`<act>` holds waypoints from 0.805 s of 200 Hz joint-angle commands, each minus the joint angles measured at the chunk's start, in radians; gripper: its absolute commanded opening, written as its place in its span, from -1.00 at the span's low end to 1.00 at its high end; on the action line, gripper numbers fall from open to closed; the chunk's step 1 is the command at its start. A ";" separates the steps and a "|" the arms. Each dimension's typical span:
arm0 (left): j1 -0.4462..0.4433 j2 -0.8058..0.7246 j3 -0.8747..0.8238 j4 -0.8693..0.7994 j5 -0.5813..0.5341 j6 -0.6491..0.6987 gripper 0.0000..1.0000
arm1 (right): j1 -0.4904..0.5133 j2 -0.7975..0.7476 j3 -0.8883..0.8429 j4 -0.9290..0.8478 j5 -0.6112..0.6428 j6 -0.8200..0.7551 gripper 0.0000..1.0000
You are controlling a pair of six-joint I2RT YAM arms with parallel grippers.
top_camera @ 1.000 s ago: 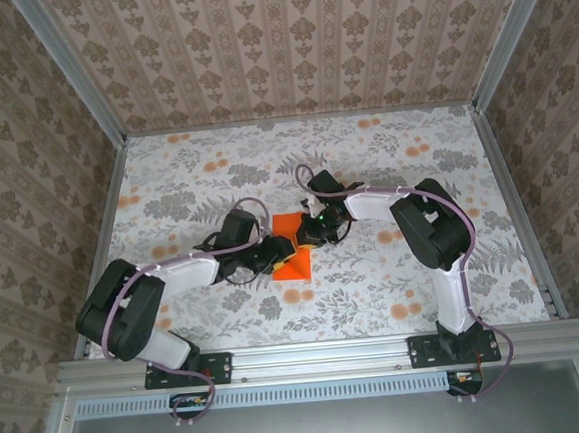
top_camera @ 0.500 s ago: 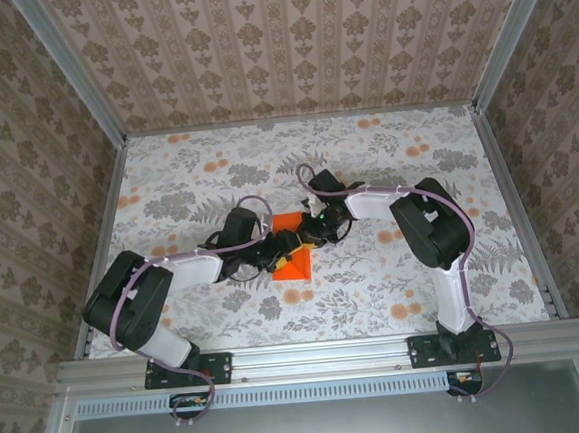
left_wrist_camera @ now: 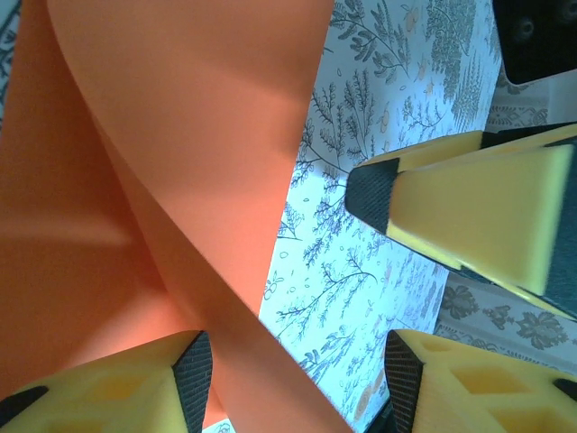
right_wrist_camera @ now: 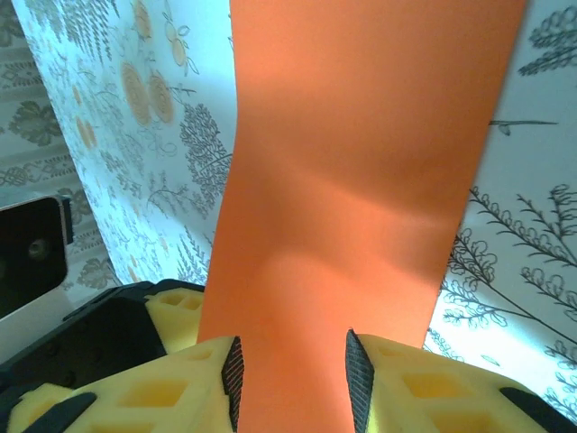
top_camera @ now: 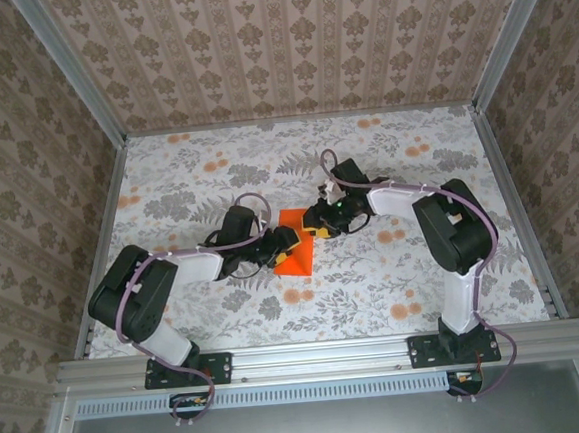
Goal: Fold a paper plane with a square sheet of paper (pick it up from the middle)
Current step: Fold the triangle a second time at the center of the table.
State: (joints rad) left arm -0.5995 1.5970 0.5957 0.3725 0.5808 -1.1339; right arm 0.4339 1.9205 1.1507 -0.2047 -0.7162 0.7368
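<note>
The square sheet of paper (top_camera: 294,246), bright orange and folded, lies on the floral table between both grippers. In the left wrist view the paper (left_wrist_camera: 171,162) rises in a curved flap on the left. My left gripper (left_wrist_camera: 297,365) is open, one fingertip (left_wrist_camera: 135,383) against the paper's edge and the other over bare table. The right gripper's yellow finger (left_wrist_camera: 469,203) shows opposite. From above, the left gripper (top_camera: 280,243) sits at the paper's left edge and the right gripper (top_camera: 317,224) at its upper right. My right gripper (right_wrist_camera: 294,365) is open, the paper (right_wrist_camera: 361,162) lying flat across the gap.
The floral tablecloth (top_camera: 394,268) spreads out on all sides. Patterned walls and a metal frame (top_camera: 496,160) close in the table. The two arms meet at the table's middle, their fingers close together over the paper.
The right gripper has opened from shut and its arm has swung a little to the right. The left gripper has opened wider. The paper's upper flap has loosened and shifted slightly.
</note>
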 commanded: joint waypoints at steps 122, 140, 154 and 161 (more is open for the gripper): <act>0.007 0.071 0.013 0.101 0.036 -0.053 0.20 | 0.014 -0.037 -0.059 -0.002 0.033 -0.027 -0.35; 0.007 0.086 0.012 0.126 0.042 -0.065 0.20 | 0.014 -0.021 -0.056 -0.001 0.035 -0.022 -0.35; 0.007 0.094 0.010 0.137 0.044 -0.072 0.20 | 0.013 -0.019 -0.058 0.004 0.039 -0.019 -0.36; 0.007 0.097 0.009 0.137 0.042 -0.073 0.21 | 0.011 -0.025 -0.064 0.010 0.042 -0.014 -0.36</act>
State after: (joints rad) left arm -0.5995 1.6772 0.5949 0.4618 0.6006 -1.1801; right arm 0.4530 1.9129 1.1030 -0.1894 -0.7017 0.7292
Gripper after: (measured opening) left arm 0.601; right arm 0.320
